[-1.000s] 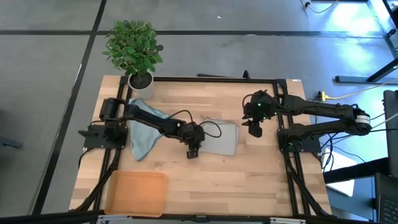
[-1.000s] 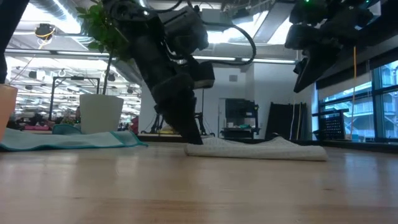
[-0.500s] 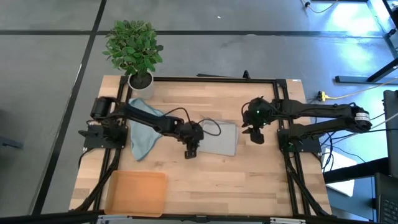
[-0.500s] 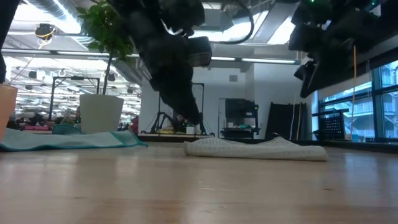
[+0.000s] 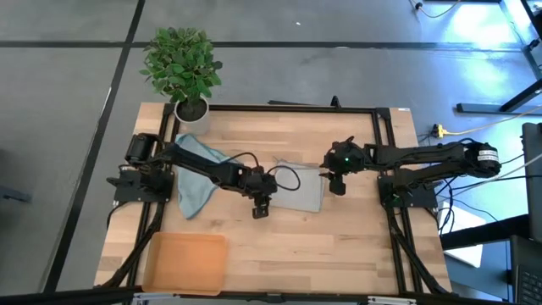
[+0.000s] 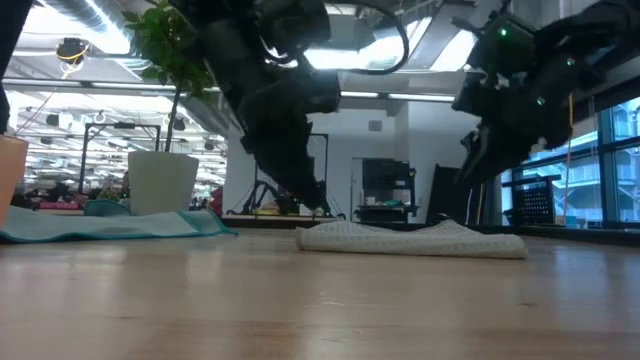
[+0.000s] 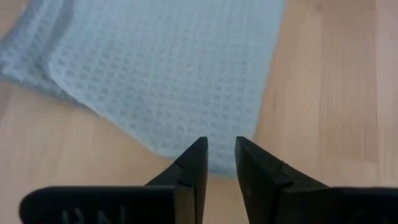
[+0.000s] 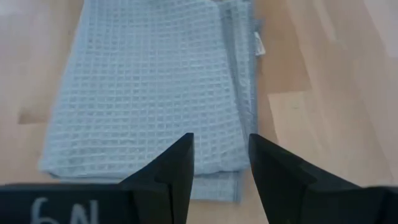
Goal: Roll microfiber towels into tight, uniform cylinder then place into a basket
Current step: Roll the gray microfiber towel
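A pale grey waffle-weave towel (image 5: 298, 188) lies folded flat on the table's middle, with a stacked edge showing in the right wrist view (image 8: 239, 81). My left gripper (image 7: 219, 155) hovers just above the towel's near left corner, its fingers a narrow gap apart with nothing between them. My right gripper (image 8: 221, 155) hangs open over the towel's right edge (image 5: 322, 188), clear of it. A light blue-teal towel (image 5: 193, 174) lies spread at the far left. The orange-tan basket (image 5: 186, 261) sits at the near left corner.
A white pot (image 5: 191, 108) with a green plant stands at the table's far left corner, just behind the blue-teal towel. A black frame (image 5: 279, 108) runs round the table edges. Bare wood lies between the grey towel and the near edge.
My left gripper has risen a little off the table at the grey towel's near left corner and now hovers. My right gripper has come down and moved toward the towel's right edge, tipping as it went. The towel lies as before.
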You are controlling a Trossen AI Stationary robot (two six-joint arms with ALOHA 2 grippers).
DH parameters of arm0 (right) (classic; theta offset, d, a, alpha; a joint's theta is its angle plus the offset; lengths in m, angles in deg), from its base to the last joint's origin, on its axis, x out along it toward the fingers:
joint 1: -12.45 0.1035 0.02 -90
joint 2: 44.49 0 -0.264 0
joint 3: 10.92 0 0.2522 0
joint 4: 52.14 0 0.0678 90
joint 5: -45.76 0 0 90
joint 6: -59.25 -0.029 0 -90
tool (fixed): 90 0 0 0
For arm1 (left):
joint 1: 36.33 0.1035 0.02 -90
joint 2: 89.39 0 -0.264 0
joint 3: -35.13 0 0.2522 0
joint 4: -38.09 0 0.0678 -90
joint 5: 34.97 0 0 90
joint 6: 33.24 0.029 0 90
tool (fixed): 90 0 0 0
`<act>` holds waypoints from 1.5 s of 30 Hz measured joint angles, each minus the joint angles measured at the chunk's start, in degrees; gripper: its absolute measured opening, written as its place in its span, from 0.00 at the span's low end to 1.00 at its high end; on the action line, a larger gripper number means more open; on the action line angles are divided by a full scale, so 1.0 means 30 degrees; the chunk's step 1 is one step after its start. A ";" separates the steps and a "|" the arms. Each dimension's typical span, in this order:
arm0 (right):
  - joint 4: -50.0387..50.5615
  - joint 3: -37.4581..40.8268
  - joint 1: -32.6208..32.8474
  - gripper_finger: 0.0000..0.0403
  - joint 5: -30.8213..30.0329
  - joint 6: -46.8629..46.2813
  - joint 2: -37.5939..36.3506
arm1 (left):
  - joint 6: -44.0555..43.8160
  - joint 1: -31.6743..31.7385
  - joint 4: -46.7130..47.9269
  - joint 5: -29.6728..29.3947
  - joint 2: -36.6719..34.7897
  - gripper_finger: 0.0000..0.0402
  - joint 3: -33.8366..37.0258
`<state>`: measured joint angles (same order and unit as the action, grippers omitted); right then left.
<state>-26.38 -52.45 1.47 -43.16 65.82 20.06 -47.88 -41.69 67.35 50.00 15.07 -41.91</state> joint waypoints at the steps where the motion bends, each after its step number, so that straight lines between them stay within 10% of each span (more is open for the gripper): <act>1: -0.0159 0.0207 -0.0034 0.38 -0.0165 0.0556 0.0184 | -0.0052 -0.0001 0.0079 -0.0042 0.0093 0.18 -0.0005; 19: -0.0448 0.0391 -0.0710 0.38 -0.2496 0.0941 0.2771 | -0.0502 0.0443 0.0061 -0.0281 0.1649 0.18 0.0013; 45: -0.0066 0.0391 0.2303 0.38 0.4111 -0.3158 0.3716 | 0.4580 0.6085 -0.1326 -0.1832 0.1705 0.18 0.0048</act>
<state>-26.58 -51.27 8.38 -30.83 56.35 31.21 -34.14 -23.44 63.37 44.51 20.19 -41.76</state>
